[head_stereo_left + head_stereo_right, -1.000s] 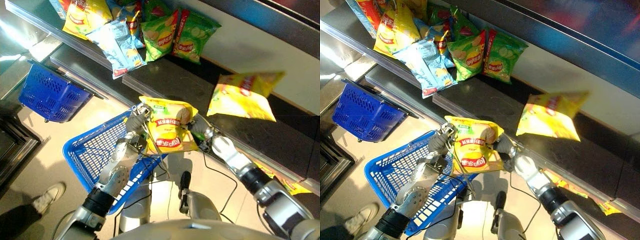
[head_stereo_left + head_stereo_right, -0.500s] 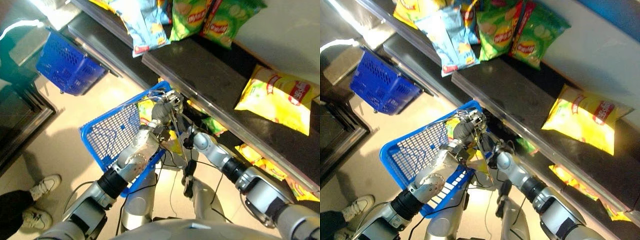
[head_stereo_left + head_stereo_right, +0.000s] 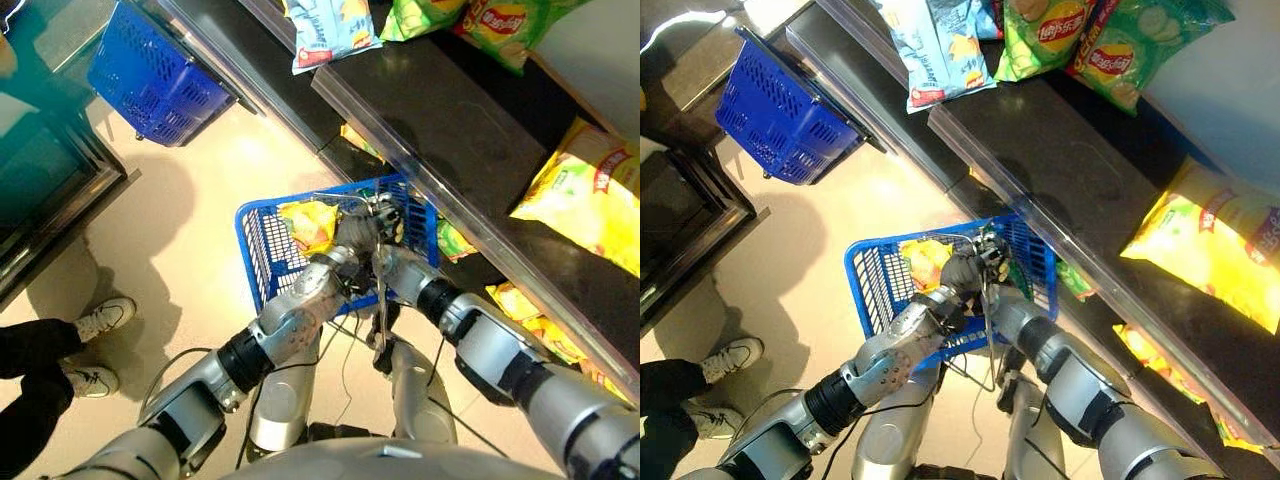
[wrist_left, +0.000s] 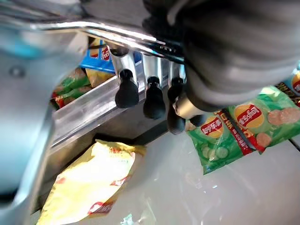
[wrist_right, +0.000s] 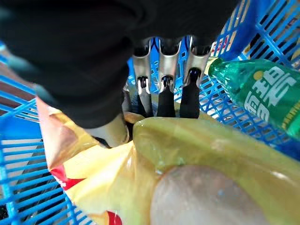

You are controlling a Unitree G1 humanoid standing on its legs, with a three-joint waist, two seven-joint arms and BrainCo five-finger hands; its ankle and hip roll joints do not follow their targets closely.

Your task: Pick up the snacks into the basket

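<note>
Now, the held snack: a yellow chip bag point(image 5: 187, 154) lies inside the blue basket point(image 3: 262, 248), pinched between the right hand's fingers and thumb; from the head it shows as a yellow patch point(image 3: 310, 222) just past both hands.
Right hand: the right hand point(image 5: 161, 65) reaches down into the basket, fingers point(image 5: 165, 101) curled over the bag's top edge, thumb pressed on its near face.
Left hand: the left hand point(image 3: 357, 232) sits at the basket's rim, just beside the right hand, its dark-tipped fingers point(image 4: 153, 102) curled round the basket's metal handle point(image 4: 122, 37).
Also in the basket: a green bottle point(image 5: 262, 93) lies just beyond the right hand's fingertips, against the blue mesh wall.
Beyond the left hand: a yellow bag point(image 4: 89, 183) and a green chip bag point(image 4: 243, 122) lie on a pale surface past its fingers.
Shelf: the dark shelf point(image 3: 1070, 150), past the basket, carries a yellow bag point(image 3: 1220, 245), green bags point(image 3: 1080, 40) and a light-blue bag point(image 3: 935, 50).
Farther off: a second blue basket point(image 3: 775, 110) rests on the floor, well apart from both hands.
Person: shoes point(image 3: 100, 320) and dark trouser legs stand to the left, well apart.
</note>
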